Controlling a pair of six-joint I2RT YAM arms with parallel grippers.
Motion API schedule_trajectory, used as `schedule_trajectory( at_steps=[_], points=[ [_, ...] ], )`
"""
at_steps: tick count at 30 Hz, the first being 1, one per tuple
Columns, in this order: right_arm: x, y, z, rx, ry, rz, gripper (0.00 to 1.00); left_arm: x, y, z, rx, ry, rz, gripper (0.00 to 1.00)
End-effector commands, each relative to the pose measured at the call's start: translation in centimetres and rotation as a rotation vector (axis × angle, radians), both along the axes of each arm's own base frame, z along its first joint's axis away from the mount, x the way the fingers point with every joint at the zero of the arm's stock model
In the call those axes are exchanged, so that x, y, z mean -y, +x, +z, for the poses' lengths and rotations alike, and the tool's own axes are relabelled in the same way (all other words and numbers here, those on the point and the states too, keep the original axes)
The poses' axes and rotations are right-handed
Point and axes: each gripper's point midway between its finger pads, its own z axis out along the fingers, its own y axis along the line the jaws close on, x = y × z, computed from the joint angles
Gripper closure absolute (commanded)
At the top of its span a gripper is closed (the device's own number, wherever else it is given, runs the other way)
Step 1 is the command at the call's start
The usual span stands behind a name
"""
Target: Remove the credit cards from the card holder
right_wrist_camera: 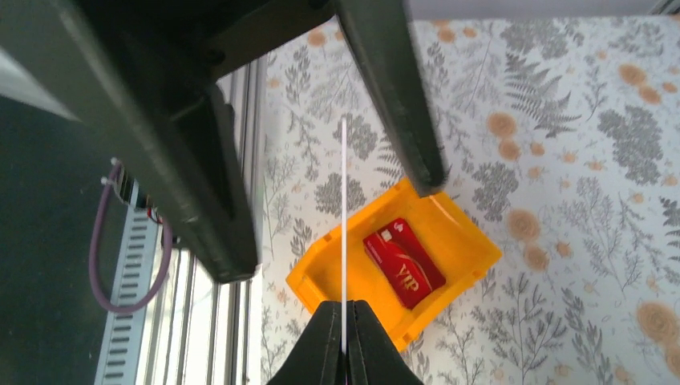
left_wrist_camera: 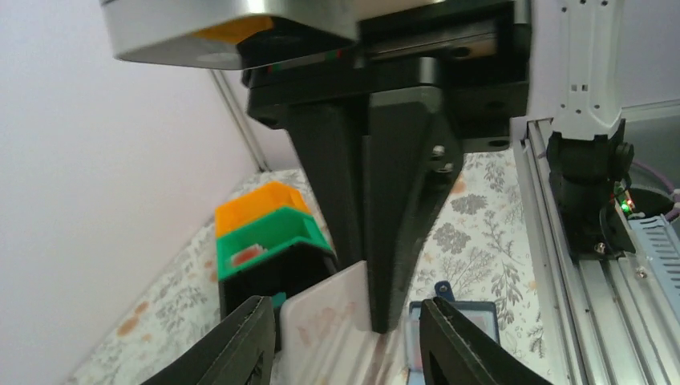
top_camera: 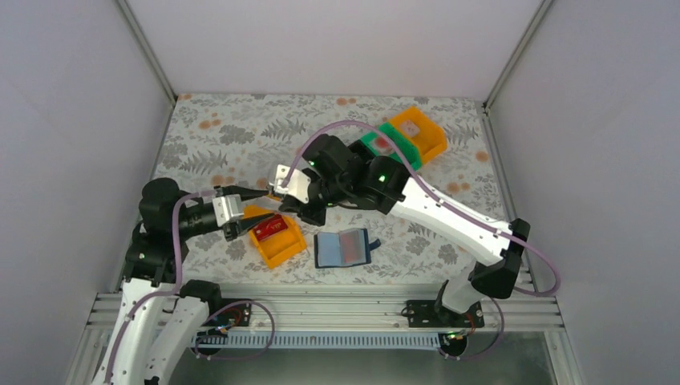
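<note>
A pinkish-white credit card (left_wrist_camera: pixel 325 325) hangs in the air with my right gripper (right_wrist_camera: pixel 345 311) shut on its edge. In the right wrist view it shows edge-on as a thin white line (right_wrist_camera: pixel 343 224). My left gripper (left_wrist_camera: pixel 346 305) stands open around this card, one finger (left_wrist_camera: pixel 244 345) on each side, with gaps to the card. Both grippers meet over the near orange bin (top_camera: pixel 282 249), where a red credit card (right_wrist_camera: pixel 403 263) lies. The card holder (top_camera: pixel 346 247) lies open on the table to the right of that bin, showing its clear sleeves.
At the back right stand another orange bin (top_camera: pixel 425 132) and a green bin (top_camera: pixel 393 144) with a card in it; a black bin (left_wrist_camera: pixel 273 281) sits in front of them. The metal rail (top_camera: pixel 321 309) runs along the near edge.
</note>
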Motion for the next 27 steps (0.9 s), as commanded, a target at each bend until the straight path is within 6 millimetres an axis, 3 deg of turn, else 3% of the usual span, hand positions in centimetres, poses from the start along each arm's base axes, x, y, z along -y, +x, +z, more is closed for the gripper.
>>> schedule_trajectory(
  at_steps=[1, 3, 6, 12, 13, 16, 19, 21, 23, 27],
  points=[
    [0.5, -0.8, 0.3, 0.059, -0.046, 0.009, 0.96, 0.1, -0.4, -1.3, -0.005, 0.049, -0.024, 0.60],
    [0.6, -1.1, 0.4, 0.064, -0.045, 0.011, 0.96, 0.2, -0.7, -1.6, -0.010, 0.057, -0.043, 0.71],
    [0.7, -1.2, 0.2, 0.072, -0.051, 0.010, 0.96, 0.2, -1.0, -1.4, -0.006, 0.053, -0.056, 0.97],
    [1.2, -0.5, 1.9, 0.140, 0.029, -0.036, 0.96, 0.5, -1.4, 0.1, -0.086, -0.033, -0.084, 0.98],
    [1.5, 0.2, 2.5, 0.173, 0.065, -0.077, 0.87, 0.5, -1.1, 0.8, -0.102, -0.065, -0.071, 0.98],
    [3.5, 2.3, 5.7, 0.243, 0.252, -0.198, 0.42, 0.2, -0.2, 3.4, -0.127, -0.184, -0.021, 0.98],
    [6.5, 2.9, 10.3, 0.205, 0.538, -0.216, 0.19, -0.8, 1.3, 6.2, -0.155, -0.351, 0.071, 0.98],
    [7.4, 2.7, 11.9, 0.156, 0.685, -0.198, 0.11, -1.7, 1.4, 8.8, -0.185, -0.496, 0.084, 0.98],
    [7.2, 2.0, 13.1, 0.110, 0.788, -0.161, 0.04, -1.9, -0.1, 11.4, -0.182, -0.602, 0.010, 0.98],
    [7.2, 0.5, 16.2, 0.025, 0.979, -0.077, 0.01, -3.4, -1.4, 15.3, -0.107, -0.745, 0.000, 0.98]
  ],
)
